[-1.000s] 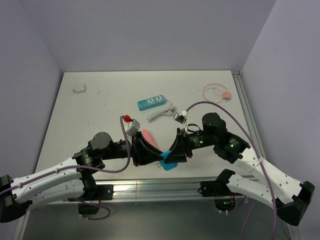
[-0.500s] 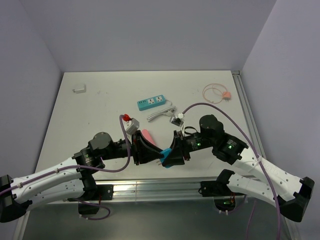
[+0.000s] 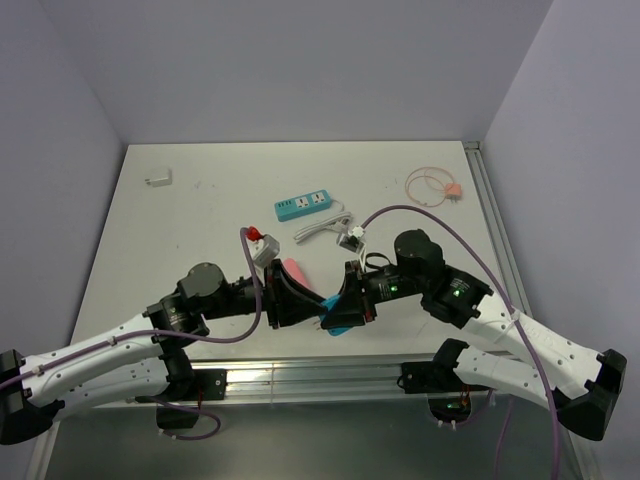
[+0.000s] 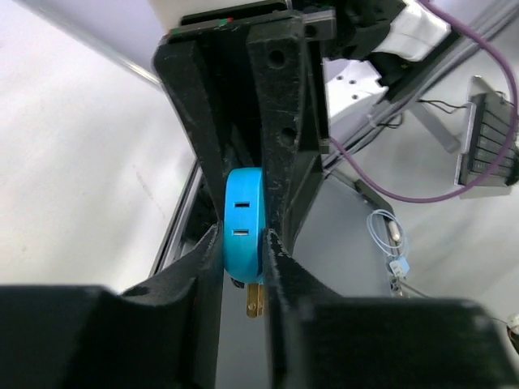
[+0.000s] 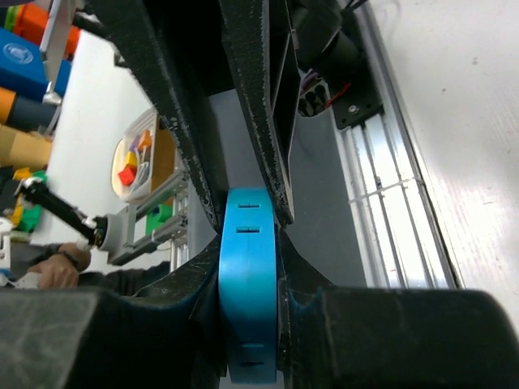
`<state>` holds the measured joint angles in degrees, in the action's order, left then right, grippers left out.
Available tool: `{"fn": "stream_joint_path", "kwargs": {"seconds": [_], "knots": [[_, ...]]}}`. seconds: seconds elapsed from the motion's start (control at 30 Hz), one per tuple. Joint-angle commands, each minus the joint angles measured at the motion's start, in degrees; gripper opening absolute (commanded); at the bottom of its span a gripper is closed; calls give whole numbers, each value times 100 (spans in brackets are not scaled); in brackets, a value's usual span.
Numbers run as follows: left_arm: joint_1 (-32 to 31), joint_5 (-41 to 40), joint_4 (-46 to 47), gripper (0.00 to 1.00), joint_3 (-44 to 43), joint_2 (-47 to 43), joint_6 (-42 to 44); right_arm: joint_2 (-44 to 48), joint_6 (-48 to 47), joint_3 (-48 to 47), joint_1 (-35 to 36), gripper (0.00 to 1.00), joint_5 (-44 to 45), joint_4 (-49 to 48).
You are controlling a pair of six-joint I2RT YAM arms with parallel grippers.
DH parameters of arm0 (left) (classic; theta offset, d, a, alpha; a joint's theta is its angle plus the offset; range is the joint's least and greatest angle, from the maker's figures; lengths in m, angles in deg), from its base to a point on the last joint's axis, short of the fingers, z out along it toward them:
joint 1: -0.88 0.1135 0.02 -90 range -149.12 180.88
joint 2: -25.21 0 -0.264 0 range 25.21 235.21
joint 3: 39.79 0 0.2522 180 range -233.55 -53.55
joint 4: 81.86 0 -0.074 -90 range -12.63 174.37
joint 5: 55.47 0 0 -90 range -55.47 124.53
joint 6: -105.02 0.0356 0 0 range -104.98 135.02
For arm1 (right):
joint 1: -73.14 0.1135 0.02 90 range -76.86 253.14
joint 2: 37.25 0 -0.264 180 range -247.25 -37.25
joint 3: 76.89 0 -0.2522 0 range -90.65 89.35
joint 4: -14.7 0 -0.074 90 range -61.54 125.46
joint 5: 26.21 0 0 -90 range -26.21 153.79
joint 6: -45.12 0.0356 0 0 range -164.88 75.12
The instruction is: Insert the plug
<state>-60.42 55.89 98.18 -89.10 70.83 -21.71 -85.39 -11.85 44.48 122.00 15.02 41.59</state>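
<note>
A blue plug (image 3: 335, 320) hangs above the table's front edge, held between both grippers. In the left wrist view the blue plug (image 4: 243, 212) is between my left gripper's loosening fingers, and a brass prong (image 4: 255, 298) points down below it. My right gripper (image 5: 249, 271) comes from the opposite side, its fingers pressed on both flat faces of the plug (image 5: 249, 308). From above, the left gripper (image 3: 316, 313) and right gripper (image 3: 342, 308) meet tip to tip. The teal power strip (image 3: 305, 206) lies farther back at the table's middle.
A white cable with its plug (image 3: 322, 226) lies just in front of the strip. A pink object (image 3: 297, 272) rests behind my left gripper. A small white adapter (image 3: 158, 179) sits far left and a thin orange cable (image 3: 435, 186) far right. A metal rail (image 3: 300, 375) runs along the front edge.
My right gripper has moved left onto the blue plug and its fingers have shut on it. The left gripper has begun to open but kept its place.
</note>
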Motion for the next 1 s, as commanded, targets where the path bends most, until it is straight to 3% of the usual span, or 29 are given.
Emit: {"fn": "stream_joint_path", "kwargs": {"seconds": [0.0, 0.03, 0.07, 0.13, 0.2, 0.3, 0.37, 0.4, 0.43, 0.47, 0.73, 0.97], "knots": [[39, -570, -619, 30, -461, 34, 201, 68, -51, -102, 27, 0, 586, 180], [91, -1207, -946, 51, -679, 104, 219, 103, -78, -93, 36, 0, 728, 286], [153, -1527, -1280, 60, -794, 157, 202, 147, -87, -84, 36, 0, 886, 392], [450, -2290, -2265, 69, -1093, 340, 149, 182, -43, -49, 36, 0, 1623, 734], [732, -2811, -3028, 70, -1313, 525, -44, 103, 45, -84, 36, 0, 2542, 1191], [1391, -3340, -3480, 66, -1384, 614, -430, -125, 220, -137, 36, 0, 3433, 1710], [1883, -3446, -3630, 57, -1367, 702, -676, -256, 500, -111, 27, 0, 4146, 1851], [2024, -3481, -3700, 50, -1332, 806, -747, -292, 563, -41, 18, 0, 4278, 1878], [2304, -3525, -3761, 36, -1314, 868, -878, -310, 598, -5, -8, 0, 4341, 1843], [2437, -3586, -3771, 31, -1288, 939, -923, -336, 694, 47, -26, 0, 4341, 1782], [3545, -3183, -3078, 18, -770, 1816, -1170, -494, 1284, 277, -122, 0, 4473, 1315], [3642, -2445, -2014, 4, -146, 2609, -1196, -723, 1249, 223, -289, 0, 4421, 1369]]}}
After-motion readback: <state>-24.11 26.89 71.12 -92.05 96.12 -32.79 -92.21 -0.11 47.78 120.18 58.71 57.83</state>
